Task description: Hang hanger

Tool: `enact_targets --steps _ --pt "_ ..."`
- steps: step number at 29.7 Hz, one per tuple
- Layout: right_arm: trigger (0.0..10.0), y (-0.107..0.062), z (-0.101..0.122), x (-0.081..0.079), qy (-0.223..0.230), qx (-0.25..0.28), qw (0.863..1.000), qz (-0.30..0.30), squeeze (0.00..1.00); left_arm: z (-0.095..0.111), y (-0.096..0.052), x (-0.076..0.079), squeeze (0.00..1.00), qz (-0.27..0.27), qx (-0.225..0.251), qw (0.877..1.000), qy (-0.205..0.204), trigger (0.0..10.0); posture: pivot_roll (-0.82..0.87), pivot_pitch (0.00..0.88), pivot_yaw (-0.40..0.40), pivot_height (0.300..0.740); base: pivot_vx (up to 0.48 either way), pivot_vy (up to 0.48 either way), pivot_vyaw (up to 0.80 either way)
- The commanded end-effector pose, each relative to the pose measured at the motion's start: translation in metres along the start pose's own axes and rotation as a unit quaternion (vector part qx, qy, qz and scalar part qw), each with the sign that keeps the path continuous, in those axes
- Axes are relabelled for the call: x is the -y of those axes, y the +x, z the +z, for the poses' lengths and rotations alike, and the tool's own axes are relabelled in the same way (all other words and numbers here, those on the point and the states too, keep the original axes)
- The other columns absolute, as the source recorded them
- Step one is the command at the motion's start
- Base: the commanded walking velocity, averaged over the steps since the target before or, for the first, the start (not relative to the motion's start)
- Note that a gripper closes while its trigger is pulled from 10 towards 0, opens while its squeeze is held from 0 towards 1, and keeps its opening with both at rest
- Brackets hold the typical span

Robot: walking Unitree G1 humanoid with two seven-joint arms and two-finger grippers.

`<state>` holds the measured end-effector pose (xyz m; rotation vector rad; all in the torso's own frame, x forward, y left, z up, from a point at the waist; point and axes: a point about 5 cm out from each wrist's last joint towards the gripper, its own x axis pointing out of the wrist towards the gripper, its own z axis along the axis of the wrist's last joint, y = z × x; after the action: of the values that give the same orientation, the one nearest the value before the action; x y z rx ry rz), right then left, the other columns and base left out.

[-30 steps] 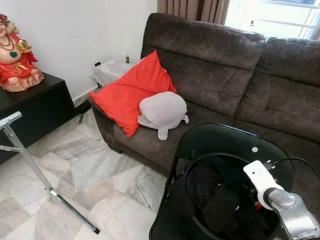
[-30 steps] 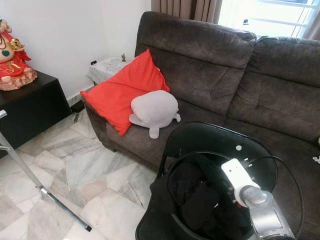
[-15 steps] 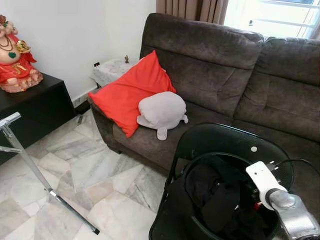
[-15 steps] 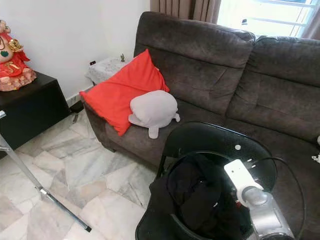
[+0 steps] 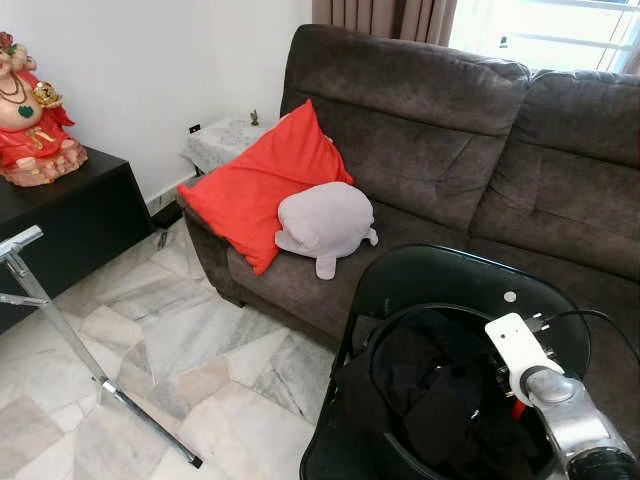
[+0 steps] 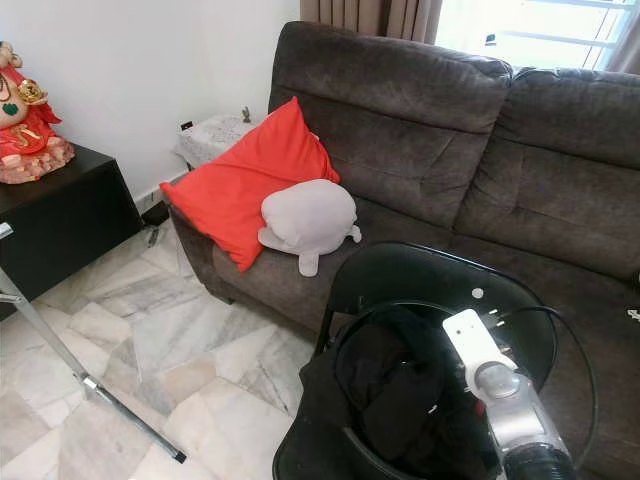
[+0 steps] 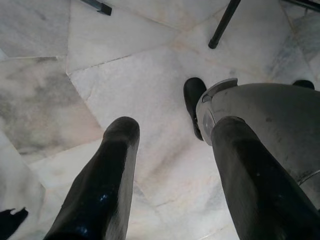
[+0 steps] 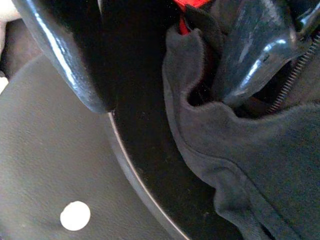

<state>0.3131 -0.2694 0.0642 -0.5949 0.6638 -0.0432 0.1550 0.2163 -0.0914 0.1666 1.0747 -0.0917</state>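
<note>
Hanger point(image 8: 187, 10) mostly hidden, orientation unclear; right hand point(image 8: 180, 65) close.

No words, labels, brand marks or numbers can be read in any of the views.

Right arm point(image 5: 560, 410) reaches forward; left end effector point(image 7: 170, 165) hangs with fingers apart.
</note>
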Motion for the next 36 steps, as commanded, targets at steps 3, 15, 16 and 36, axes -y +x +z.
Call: enact_targets --steps 3,15,16,36 --pt "10.0 0.003 0.009 0.0 0.025 0.019 1.0 -0.003 0.0 -0.007 -0.002 -0.004 0.0 0.003 -0.012 1.0 0.008 10.0 0.09 0.008 0.046 0.74 0.0 0.0 0.0" --pt "10.0 0.005 0.016 0.012 0.023 0.035 0.998 -0.037 0.0 -0.008 -0.002 -0.004 0.0 0.002 -0.013 1.0 0.009 10.0 0.09 0.009 0.048 0.74 0.0 0.0 0.0" --pt "10.0 0.005 0.015 0.012 0.02 0.034 0.998 -0.039 0.0 -0.008 -0.002 -0.004 0.0 0.002 -0.013 1.0 0.009 10.0 0.09 0.009 0.048 0.74 0.0 0.0 0.0" --pt "10.0 0.01 0.01 0.005 0.016 0.022 0.999 -0.044 0.0 -0.008 -0.002 -0.005 0.0 -0.002 -0.015 1.0 0.012 10.0 0.1 0.007 0.053 0.74 0.0 0.0 0.0"
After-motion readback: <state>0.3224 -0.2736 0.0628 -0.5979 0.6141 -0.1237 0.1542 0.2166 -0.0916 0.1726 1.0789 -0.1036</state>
